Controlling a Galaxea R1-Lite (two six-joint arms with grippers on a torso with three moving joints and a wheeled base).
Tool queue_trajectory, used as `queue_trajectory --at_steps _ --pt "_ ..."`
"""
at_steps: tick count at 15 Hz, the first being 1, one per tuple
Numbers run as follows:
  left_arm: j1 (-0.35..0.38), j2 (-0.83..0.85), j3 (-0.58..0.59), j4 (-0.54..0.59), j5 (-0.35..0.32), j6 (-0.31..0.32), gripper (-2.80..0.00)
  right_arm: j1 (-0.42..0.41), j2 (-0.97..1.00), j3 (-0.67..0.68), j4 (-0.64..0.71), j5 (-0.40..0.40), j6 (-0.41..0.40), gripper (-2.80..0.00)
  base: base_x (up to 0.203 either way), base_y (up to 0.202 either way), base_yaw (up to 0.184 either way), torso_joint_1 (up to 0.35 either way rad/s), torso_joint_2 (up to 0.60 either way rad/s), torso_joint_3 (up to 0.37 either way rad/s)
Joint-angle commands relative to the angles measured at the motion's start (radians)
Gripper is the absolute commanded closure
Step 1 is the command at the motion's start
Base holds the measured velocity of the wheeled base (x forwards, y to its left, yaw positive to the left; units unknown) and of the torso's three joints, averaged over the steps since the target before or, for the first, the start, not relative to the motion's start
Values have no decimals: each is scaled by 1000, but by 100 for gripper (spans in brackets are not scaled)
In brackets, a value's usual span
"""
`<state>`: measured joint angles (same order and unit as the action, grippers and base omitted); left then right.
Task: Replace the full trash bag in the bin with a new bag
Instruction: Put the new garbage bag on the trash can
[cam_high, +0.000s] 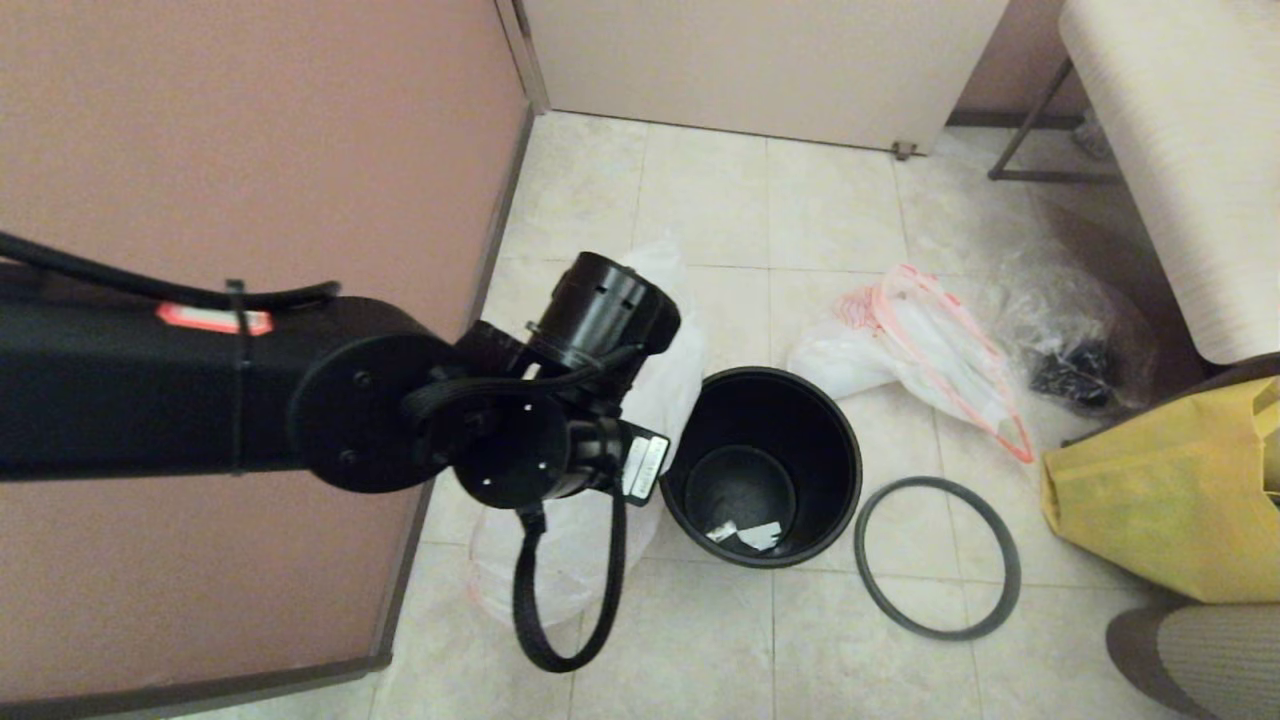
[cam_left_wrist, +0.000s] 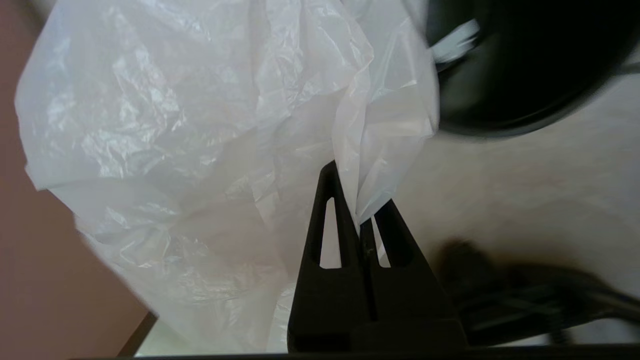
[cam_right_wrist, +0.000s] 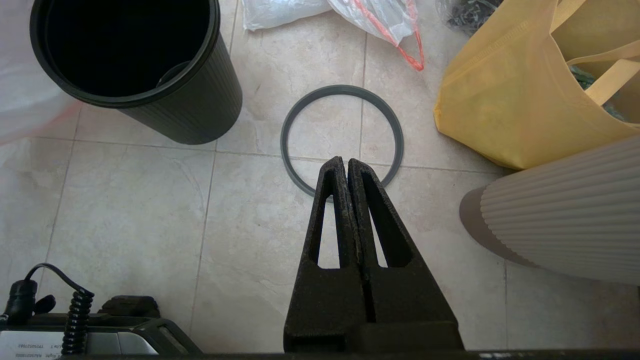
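We see the thin translucent white new bag (cam_left_wrist: 190, 130) pinched at a fold by our left gripper (cam_left_wrist: 362, 210), hanging beside the round black plastic bin (cam_high: 762, 465), against the brown wall. Our right gripper (cam_right_wrist: 346, 165), fingers pressed together and holding nothing, hovers short of the grey hoop (cam_right_wrist: 342, 137).

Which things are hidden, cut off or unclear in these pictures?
- Head view: the left arm covers much of the new bag and hides the left gripper.
- Left wrist view: the bin is blurred and cut off by the edge.
- Head view: the pale scraps inside the bin are too small to identify.
- Right wrist view: the new bag is cut off.
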<state>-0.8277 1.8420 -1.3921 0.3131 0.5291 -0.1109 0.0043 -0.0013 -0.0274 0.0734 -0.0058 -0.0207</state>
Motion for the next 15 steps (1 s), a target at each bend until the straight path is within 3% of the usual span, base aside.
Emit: queue_trajectory --at_steps 1,6,10,11,13,15 --pt "-46 118 -89 0 0 -1 0 0 1 0 0 0 -1 0 0 0 0 0 0 0" --pt "-120 430 -410 -7 -50 9 0 0 1 0 0 0 -1 0 0 0 0 0 0 0" --pt "-116 652 -539 -32 -83 60 0 0 1 0 0 0 -1 0 0 0 0 0 0 0" --pt "-94 698 -547 -87 -92 111 0 0 1 0 0 0 -1 0 0 0 0 0 0 0" --pt "-34 790 -552 -350 -119 205 0 0 1 0 0 0 -1 0 0 0 0 0 0 0" --pt "40 867 -561 -564 -216 304 0 0 1 0 0 0 -1 0 0 0 0 0 0 0"
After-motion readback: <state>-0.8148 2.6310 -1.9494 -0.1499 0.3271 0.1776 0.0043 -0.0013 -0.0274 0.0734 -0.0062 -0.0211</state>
